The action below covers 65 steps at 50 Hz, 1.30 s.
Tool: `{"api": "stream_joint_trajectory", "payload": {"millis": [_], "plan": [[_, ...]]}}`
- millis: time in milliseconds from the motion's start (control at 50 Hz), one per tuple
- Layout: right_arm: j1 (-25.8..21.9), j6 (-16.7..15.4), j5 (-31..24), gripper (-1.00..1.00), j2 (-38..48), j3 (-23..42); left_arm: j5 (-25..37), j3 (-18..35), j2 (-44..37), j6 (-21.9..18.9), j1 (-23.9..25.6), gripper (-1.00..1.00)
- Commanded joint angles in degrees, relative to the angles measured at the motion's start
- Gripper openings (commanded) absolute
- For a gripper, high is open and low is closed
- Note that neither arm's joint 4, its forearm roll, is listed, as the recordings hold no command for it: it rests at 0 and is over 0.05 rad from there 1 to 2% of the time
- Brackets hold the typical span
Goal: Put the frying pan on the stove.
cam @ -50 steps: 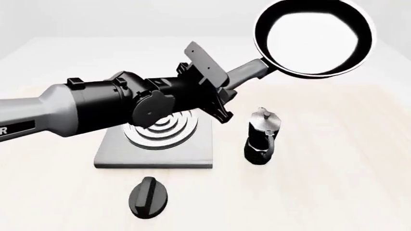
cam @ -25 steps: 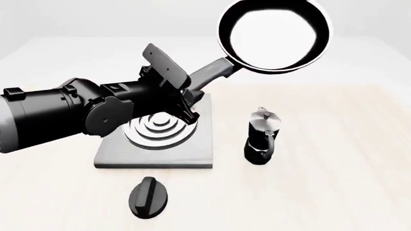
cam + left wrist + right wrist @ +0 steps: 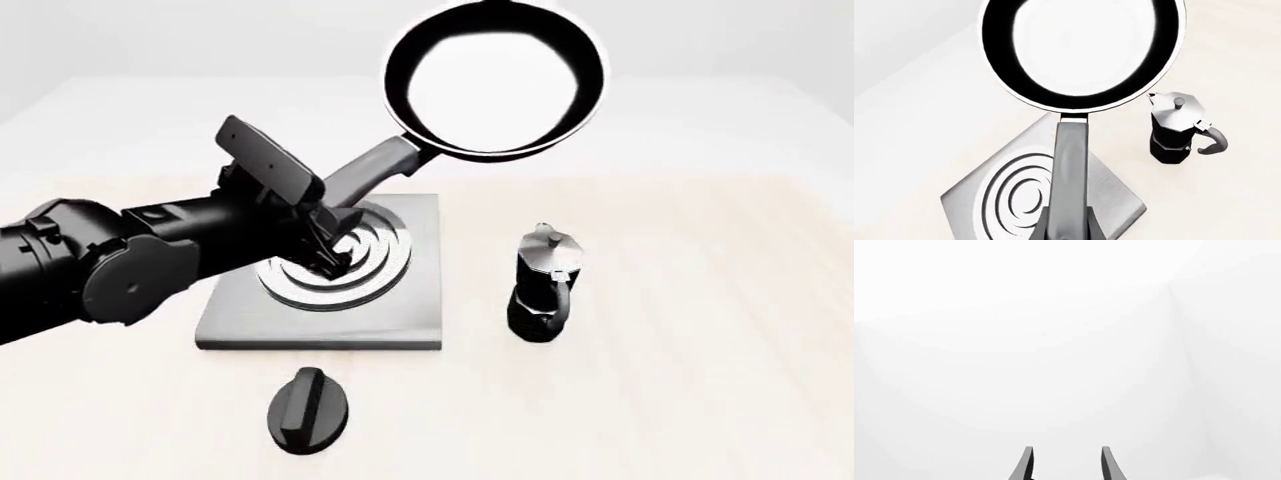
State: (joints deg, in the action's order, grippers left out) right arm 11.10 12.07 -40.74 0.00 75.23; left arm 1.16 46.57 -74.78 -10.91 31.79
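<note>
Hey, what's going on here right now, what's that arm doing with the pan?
The left gripper holds the frying pan by its handle, in the air beyond the far right corner of the stove. The pan is not yet set down. A moka pot stands right of the stove and a black knob lies in front. The right gripper is open, holding nothing.

1. I see the stove (image 3: pixel 400 310) lying on the desk (image 3: pixel 694 400), left of the moka pot (image 3: pixel 545 283).
2. The knob (image 3: pixel 308 410) sits just before the stove.
3. The frying pan (image 3: pixel 494 80) hangs beyond the stove's far right corner.
</note>
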Motion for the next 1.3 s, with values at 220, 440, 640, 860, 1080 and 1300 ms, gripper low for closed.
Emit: {"api": "stream_joint_trajectory", "payload": {"millis": [220, 440, 640, 860, 1080, 1300], "plan": [[0.2, 0.0, 0.1, 1.00, 0.0, -0.1, 1.0, -6.7, 8.8, 1.8, -3.4, -1.00], [0.1, -0.2, 0.3, 1.00, 0.0, -0.1, 4.5, -8.5, 12.1, 1.6, -5.1, -1.00], [0.4, 0.0, 1.6, 1.00, 0.0, -1.4, 6.1, -10.1, 14.8, 2.6, -5.7, -1.00], [0.4, 0.0, 0.9, 1.00, 0.0, -0.8, 8.3, -12.3, 18.4, 3.9, -6.6, -1.00], [0.7, 0.1, 0.3, 1.00, 0.0, -0.1, 10.6, -14.4, 21.5, 4.9, -7.5, -1.00], [0.5, -0.1, 0.0, 1.00, 0.0, 0.1, 12.6, -16.2, 24.6, 6.3, -8.1, -1.00]]}}
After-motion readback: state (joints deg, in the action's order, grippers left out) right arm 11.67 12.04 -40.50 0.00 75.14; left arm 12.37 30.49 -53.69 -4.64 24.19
